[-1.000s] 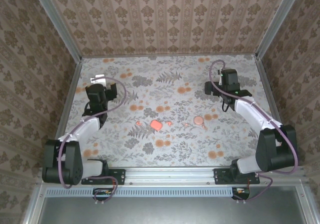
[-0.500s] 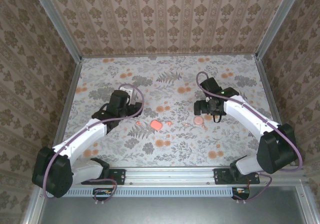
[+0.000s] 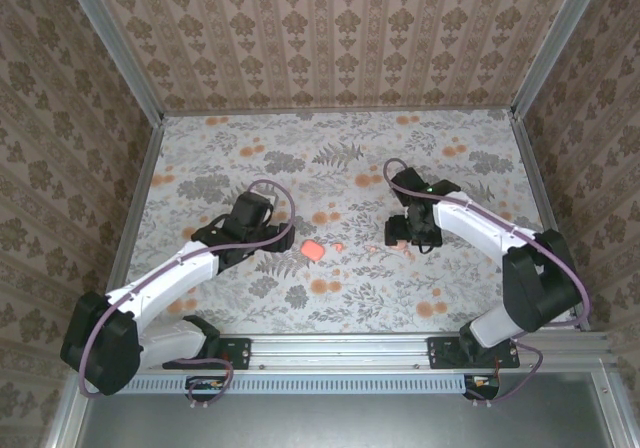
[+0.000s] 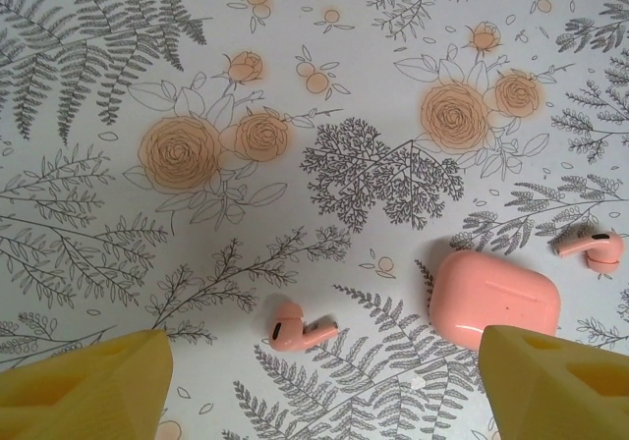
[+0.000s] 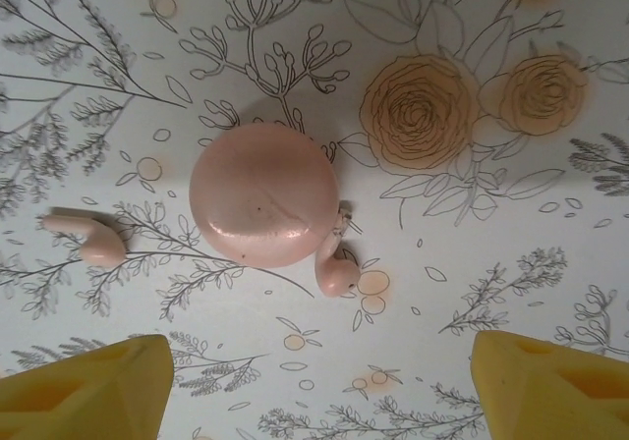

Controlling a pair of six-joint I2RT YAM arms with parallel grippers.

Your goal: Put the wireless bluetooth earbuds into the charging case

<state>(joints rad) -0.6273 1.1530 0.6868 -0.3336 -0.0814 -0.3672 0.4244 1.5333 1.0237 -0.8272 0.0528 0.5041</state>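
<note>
The coral charging case lies shut on the flowered cloth, also seen from above as the case. One coral earbud lies left of it, between and just ahead of my left gripper's open yellow fingers. The second coral earbud lies right of the case, and shows from above as the earbud. My left gripper hovers just left of the case. My right gripper is open and holds nothing, over the cloth at centre right.
A paler pink round disc lies ahead of the right gripper. A pale pink earbud touches its rim, another pale earbud lies to its left. Patterned walls enclose the table on three sides.
Both arms swung in from the far sides toward the middle. The left gripper now sits beside the case, and the right gripper has come over the pale disc.
</note>
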